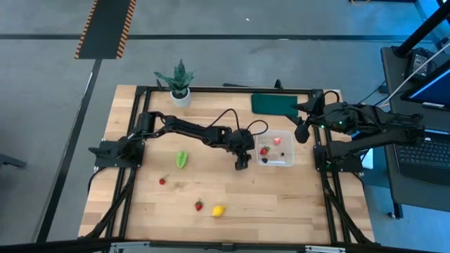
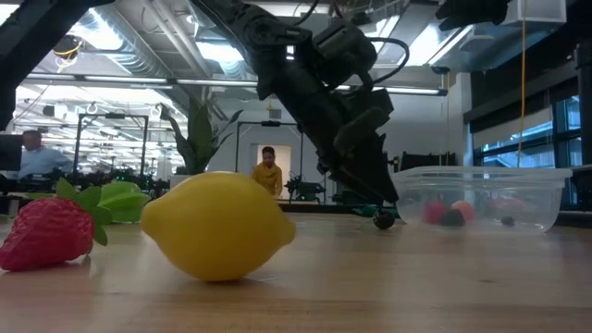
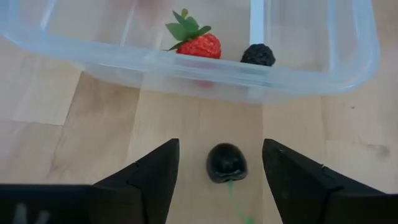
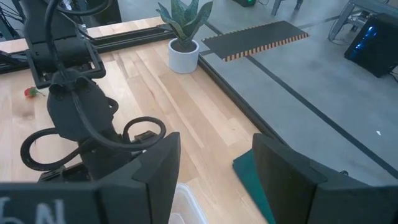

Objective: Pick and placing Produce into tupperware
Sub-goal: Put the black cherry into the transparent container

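My left gripper is open, pointing down at the table just left of the tupperware. Its fingers stand on either side of a dark berry with a green stem, which lies on the wood, untouched. The clear tupperware holds a pink round fruit, a red berry and a dark berry. On the table lie the green leafy piece, two red berries and the lemon. My right gripper is open, raised beside the tupperware's right far corner.
A potted green plant stands at the table's far edge and a flat dark green rectangle lies far right. The black frame rails run along the table's sides. Bare wood lies between the scattered pieces near the table's near edge.
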